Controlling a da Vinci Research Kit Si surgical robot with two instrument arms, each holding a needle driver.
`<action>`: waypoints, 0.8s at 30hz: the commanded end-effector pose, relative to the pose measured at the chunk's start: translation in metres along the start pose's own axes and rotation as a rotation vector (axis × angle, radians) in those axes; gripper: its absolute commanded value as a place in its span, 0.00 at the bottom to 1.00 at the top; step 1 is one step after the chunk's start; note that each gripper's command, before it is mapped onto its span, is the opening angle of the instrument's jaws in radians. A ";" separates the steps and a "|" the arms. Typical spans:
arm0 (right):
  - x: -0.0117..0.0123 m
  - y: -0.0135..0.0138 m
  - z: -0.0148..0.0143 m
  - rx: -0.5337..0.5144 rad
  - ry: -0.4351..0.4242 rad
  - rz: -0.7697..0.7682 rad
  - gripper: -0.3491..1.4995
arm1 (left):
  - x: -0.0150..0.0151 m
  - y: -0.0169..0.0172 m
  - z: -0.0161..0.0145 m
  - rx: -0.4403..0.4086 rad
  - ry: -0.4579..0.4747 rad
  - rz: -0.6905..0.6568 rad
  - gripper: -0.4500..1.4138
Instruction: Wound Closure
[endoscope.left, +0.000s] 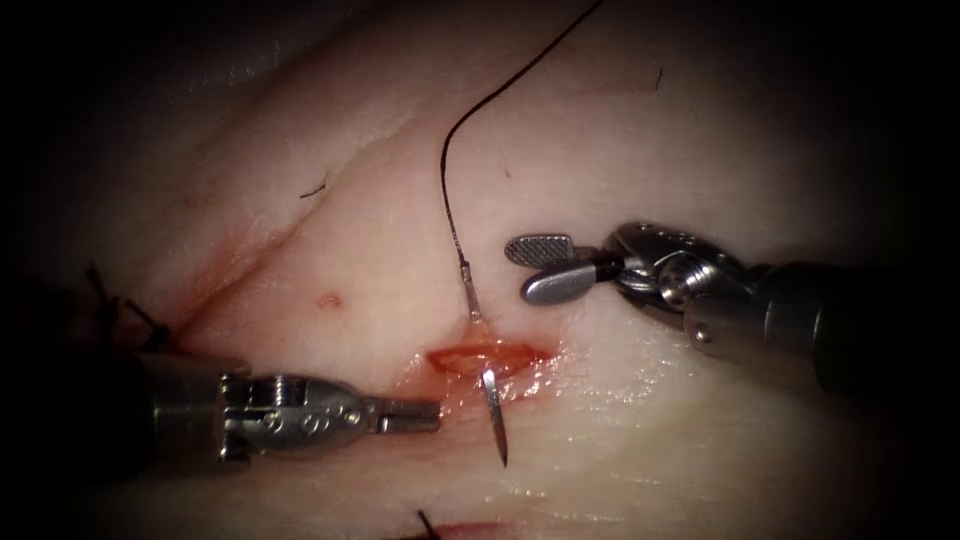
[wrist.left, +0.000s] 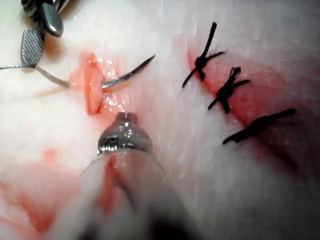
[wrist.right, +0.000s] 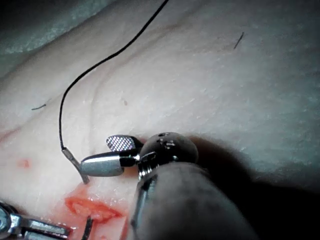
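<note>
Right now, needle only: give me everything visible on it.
The needle is a thin curved piece of bright metal, passed through the tissue across the cut. Its swaged tail stands out of the tissue above the cut with the dark thread running up from it; its pointed end lies bare below the cut. The middle is buried. Neither tool holds it: the right tool is open beside the tail, the left tool shut beside the point.

The needle (endoscope.left: 490, 385) stands through the cut (endoscope.left: 487, 357), both ends sticking out; the open right tool (endoscope.left: 535, 268) and closed left tool (endoscope.left: 425, 416) flank it, with bare tissue (endoscope.left: 700, 440) beyond.
</note>
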 end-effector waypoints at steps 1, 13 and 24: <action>-0.0002 0.0007 -0.0003 -0.016 -0.014 -0.094 0.46 | 0.0002 -0.0002 0.0008 0.008 0.017 0.005 0.30; 0.0001 0.0005 -0.0038 0.004 -0.046 -0.291 0.04 | 0.0023 -0.0009 0.0015 0.083 0.054 0.075 0.33; -0.0004 -0.0004 -0.0043 -0.003 -0.034 -0.290 0.35 | 0.0035 -0.0014 0.0033 0.113 0.056 0.115 0.41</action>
